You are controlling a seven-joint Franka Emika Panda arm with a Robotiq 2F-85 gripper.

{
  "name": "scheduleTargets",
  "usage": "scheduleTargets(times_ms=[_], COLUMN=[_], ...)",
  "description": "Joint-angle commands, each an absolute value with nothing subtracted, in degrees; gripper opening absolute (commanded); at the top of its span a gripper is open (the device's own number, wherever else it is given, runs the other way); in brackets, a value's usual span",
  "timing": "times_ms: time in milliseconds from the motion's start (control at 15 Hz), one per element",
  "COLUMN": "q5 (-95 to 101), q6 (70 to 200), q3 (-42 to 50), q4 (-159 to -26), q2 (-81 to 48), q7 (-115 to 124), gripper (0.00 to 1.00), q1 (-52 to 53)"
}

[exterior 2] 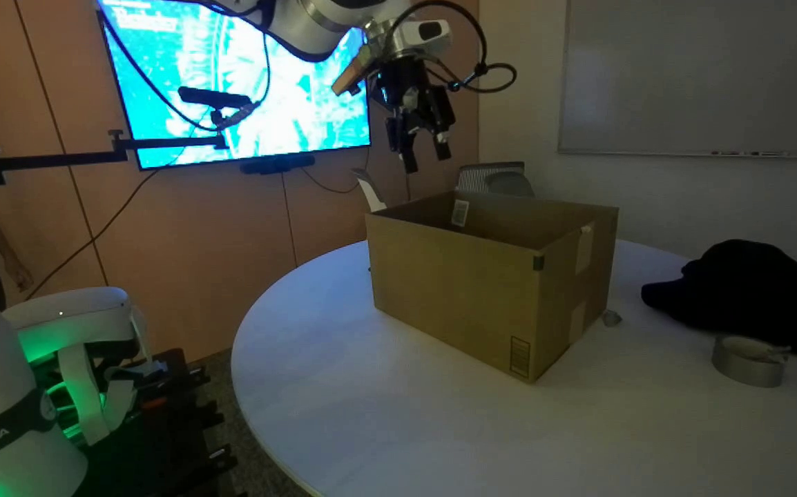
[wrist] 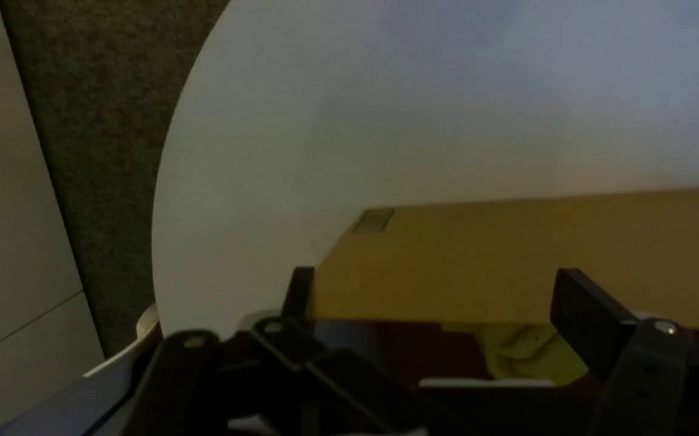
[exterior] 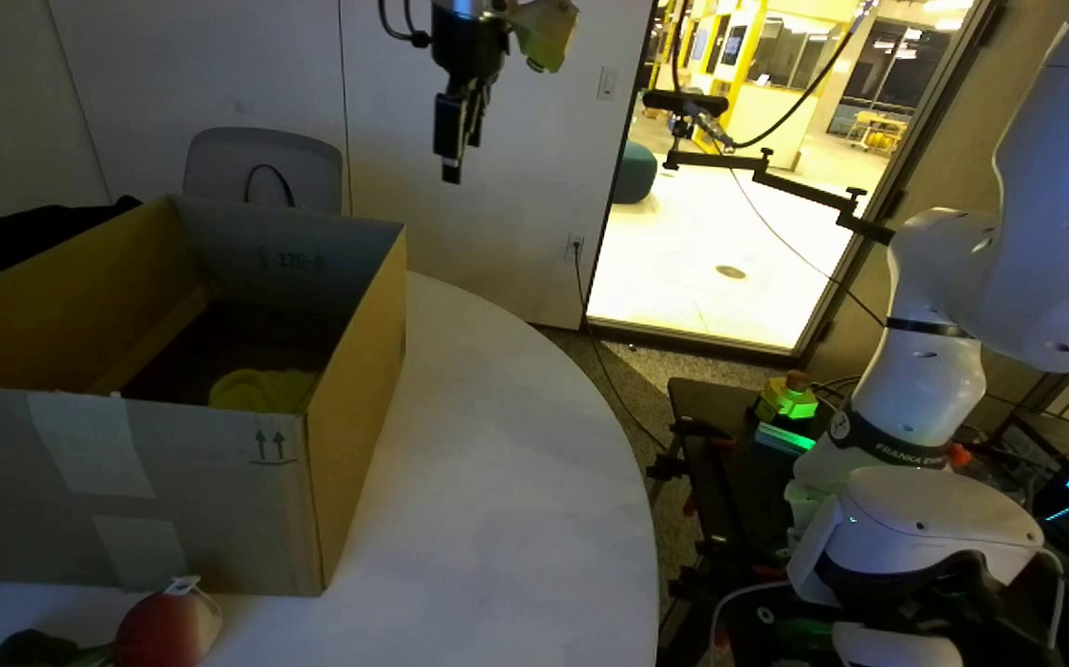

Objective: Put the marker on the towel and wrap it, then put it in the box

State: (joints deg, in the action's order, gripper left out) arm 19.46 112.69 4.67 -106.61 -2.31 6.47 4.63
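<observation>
The box (exterior: 192,491) stands upright on the round white desk (exterior: 516,482), its top uncovered and its inside in shadow. The towel (exterior: 266,394), yellow and bunched, lies inside the box, towards the corner beside the printed arrows (exterior: 272,446); the box wall hides its lower part in an exterior view. The marker's position cannot be determined; the views do not show whether it is within the towel. The gripper (exterior 2: 426,159) is raised above the level of the box rim, apart from the cardboard, and points downward. Its fingers (wrist: 589,315) are spread wide, with nothing held between them. In the wrist view, one long wall of the box crosses the gap between the fingers, and the towel shows past that wall, closer to the finger at picture right. Whether the gripper is directly over the box cannot be told. The robot arm (exterior: 928,389) stands beside the desk. A tape roll (exterior 2: 747,362) lies flat on the desk just beside a dark cloth (exterior 2: 751,297), both apart from the box. A red rounded item (exterior: 159,630) rests just beside the arrow-marked wall; contact with it cannot be confirmed. A grey chair (exterior: 261,176) stands behind the box.
</observation>
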Motion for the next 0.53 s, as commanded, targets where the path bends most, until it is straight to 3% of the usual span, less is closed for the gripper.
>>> scheduleTargets(times_ms=[0,467], q5=[16.4,12.0], q6=[108.6,102.8], q3=[2.6,1.6], q4=[-119.9,-140.1], q2=[10.8,30.1], q7=[4.1,0.9], gripper=[1.00,1.00], q1=[2.8,2.6])
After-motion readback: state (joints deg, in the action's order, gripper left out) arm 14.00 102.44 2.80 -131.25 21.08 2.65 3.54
